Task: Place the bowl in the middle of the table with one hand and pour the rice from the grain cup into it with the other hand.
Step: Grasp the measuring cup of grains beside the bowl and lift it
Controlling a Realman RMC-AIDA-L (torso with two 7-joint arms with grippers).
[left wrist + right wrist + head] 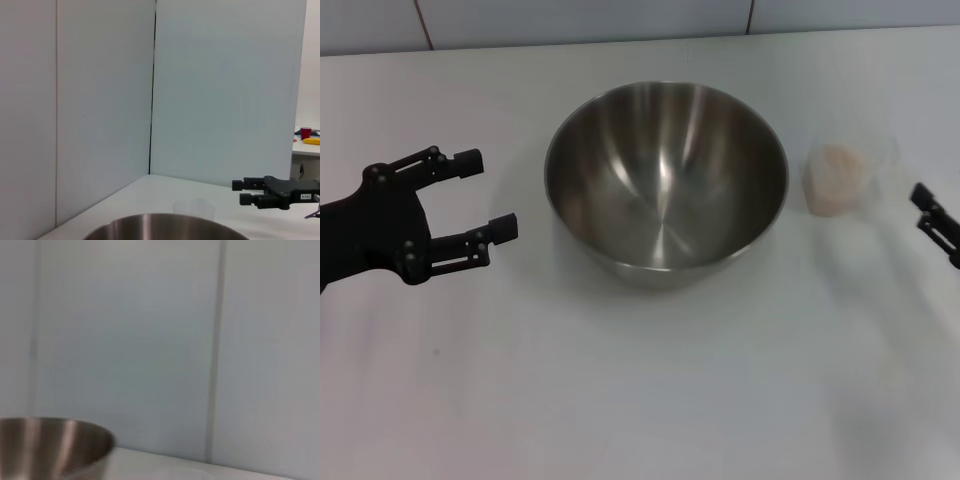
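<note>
Steel bowl (pixel 666 180) stands upright and empty at mid tabletop (pixel 620 400). Just beside it, on the robot's right, the clear cup (pixel 844 175) stands upright, holding the rice (pixel 837 178). Left pincer (pixel 485 195) hovers apart from the bowl, fingers wide, holding nothing. Right pincer (pixel 932 212) sits near the cup at the view's edge; it is partly open. Placement appears complete; pouring comes next, requiring the right pincer to close around the cup, lift it, and tip it over the bowl.

Overhead head view; low wrists sharing bowl (pixel 666 178)
</note>
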